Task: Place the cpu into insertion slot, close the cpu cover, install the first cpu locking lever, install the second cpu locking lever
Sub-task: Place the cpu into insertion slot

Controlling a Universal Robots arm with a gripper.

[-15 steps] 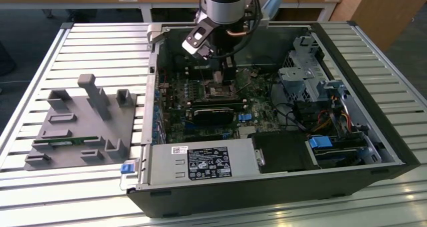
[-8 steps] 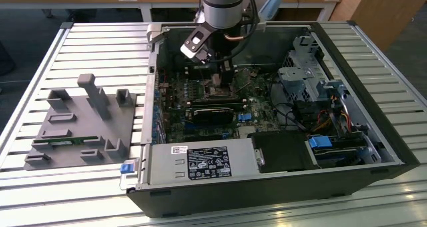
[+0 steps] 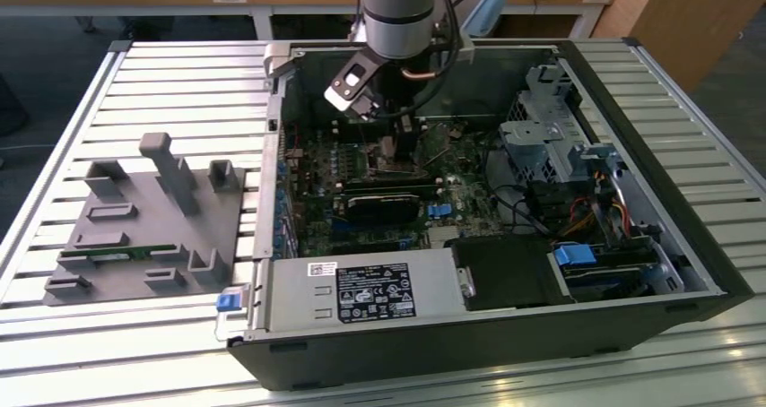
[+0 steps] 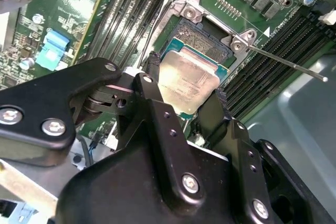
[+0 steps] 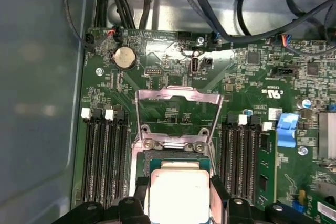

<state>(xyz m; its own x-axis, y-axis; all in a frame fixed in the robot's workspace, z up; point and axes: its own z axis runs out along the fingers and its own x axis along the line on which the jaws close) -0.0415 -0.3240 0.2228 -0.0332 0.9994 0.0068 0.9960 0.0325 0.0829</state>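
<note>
1. On the exterior view's left, a grey moulded holder [image 3: 156, 237] sat on the slatted tabletop [image 3: 156, 75], with a small green strip [image 3: 114, 255] lying in one of its recesses.
2. Just beside the holder, toward the exterior view's right, stood the open computer case [image 3: 479, 344]. The arm [image 3: 399, 12] reached down into its far end, above the green motherboard [image 3: 461, 205].
3. Closer detail came from the second wrist view. The jaws were clamped on the cpu [image 4: 186, 80], with one black finger [image 4: 152, 66] pressed against each of two opposite edges.
4. That view also showed the cpu slightly tilted over the near part of the insertion slot [image 4: 205, 38], whose dark centre lay exposed beyond it. Whether chip and slot touched could not be told.
5. A thin locking lever [image 4: 286, 64] angled away from the slot's corner.
6. Only the first wrist view gave the cpu cover [image 5: 177, 98] whole. It was swung open beyond the slot, with its window over bare board. Memory slots [image 5: 102, 156] flanked the cpu [image 5: 178, 192], and a coin battery [image 5: 125, 57] lay farther off.
</note>
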